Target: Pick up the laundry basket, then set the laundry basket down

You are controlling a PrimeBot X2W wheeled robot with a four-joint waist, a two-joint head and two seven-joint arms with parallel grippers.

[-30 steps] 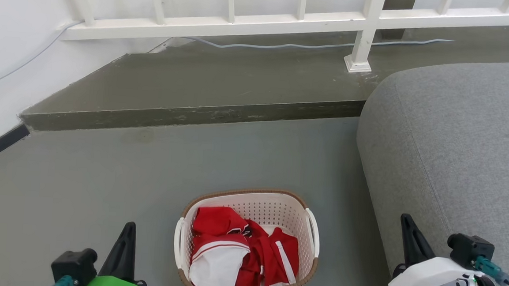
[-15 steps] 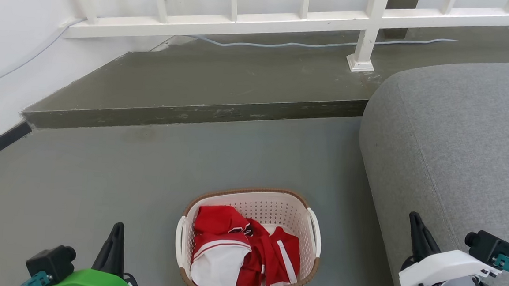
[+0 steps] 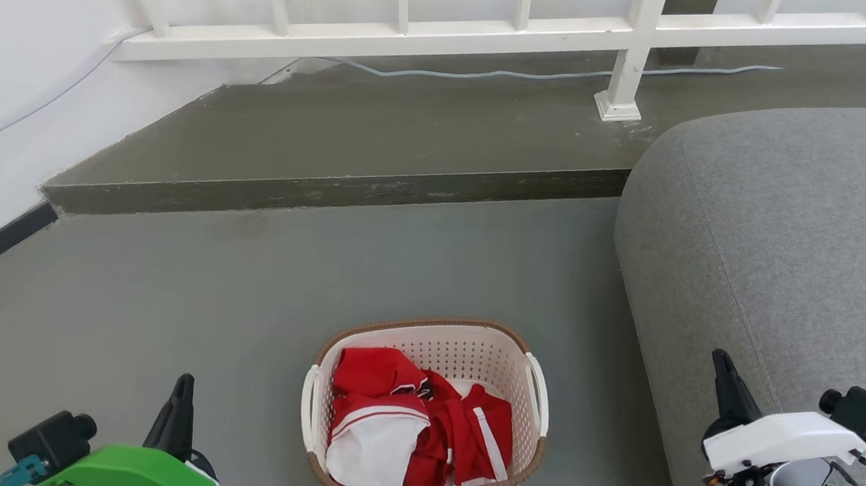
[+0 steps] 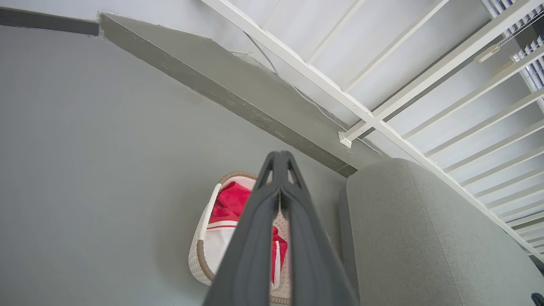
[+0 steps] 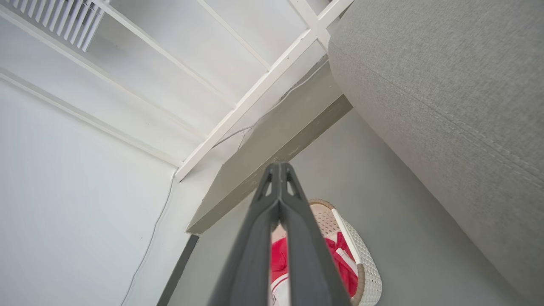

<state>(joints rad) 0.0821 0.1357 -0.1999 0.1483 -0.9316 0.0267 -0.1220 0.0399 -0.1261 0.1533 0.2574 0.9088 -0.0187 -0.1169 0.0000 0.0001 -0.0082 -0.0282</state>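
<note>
The laundry basket [image 3: 456, 353] stands on the grey floor at the bottom middle of the head view, cream-white with a brown rim, white side handles and red and white clothes [image 3: 414, 422] inside. My left gripper [image 3: 185, 386] is low on its left, well apart from it, fingers together with nothing between them. To the basket's right my right gripper [image 3: 719, 362] is shut and empty in front of the sofa. In the left wrist view the shut gripper [image 4: 279, 155] overlaps the basket [image 4: 199, 250]. The right wrist view has the shut gripper [image 5: 278, 166] above the basket [image 5: 367, 272].
A grey sofa [image 3: 779, 242] fills the right side, close to the basket. A raised dark step [image 3: 346, 192] crosses the floor behind, with a white railing [image 3: 446, 33] and a cable [image 3: 488, 73] on it. A white wall [image 3: 15, 75] runs along the left.
Both grippers have moved outward: the left further left, the right further right. The basket stays on the floor. The camera has shifted slightly.
</note>
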